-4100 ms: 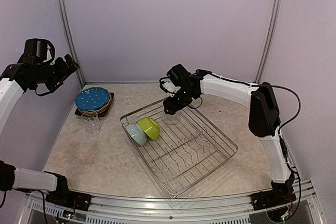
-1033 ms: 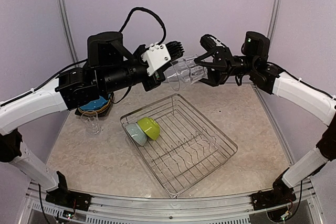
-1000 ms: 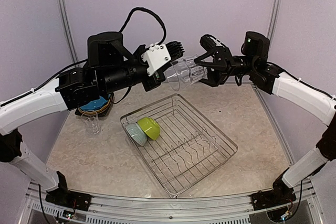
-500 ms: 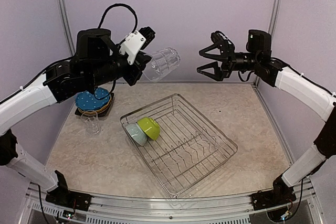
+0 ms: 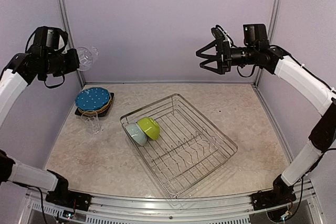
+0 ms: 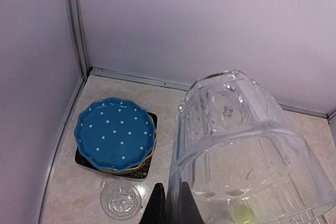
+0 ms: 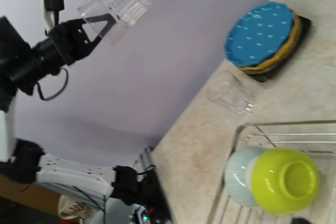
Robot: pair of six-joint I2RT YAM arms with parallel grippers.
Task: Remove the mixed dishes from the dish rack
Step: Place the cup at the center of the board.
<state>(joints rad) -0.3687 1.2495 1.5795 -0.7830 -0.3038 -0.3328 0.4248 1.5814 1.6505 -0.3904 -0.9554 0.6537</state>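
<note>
The left pincer (image 5: 77,62), clamped on a glass (image 5: 87,57), has swung from upper centre to the upper left. The right pincer (image 5: 206,57) stays spread wide and empty, upper right. The rack (image 5: 210,148) at centre keeps the lime bowl (image 5: 149,127) and blue bowl (image 5: 135,134).

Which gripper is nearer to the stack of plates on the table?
Left. The left gripper, shut on a clear glass, hangs high, nearly above the stack of plates. The right gripper, open, is high on the opposite side, far from it.
</note>
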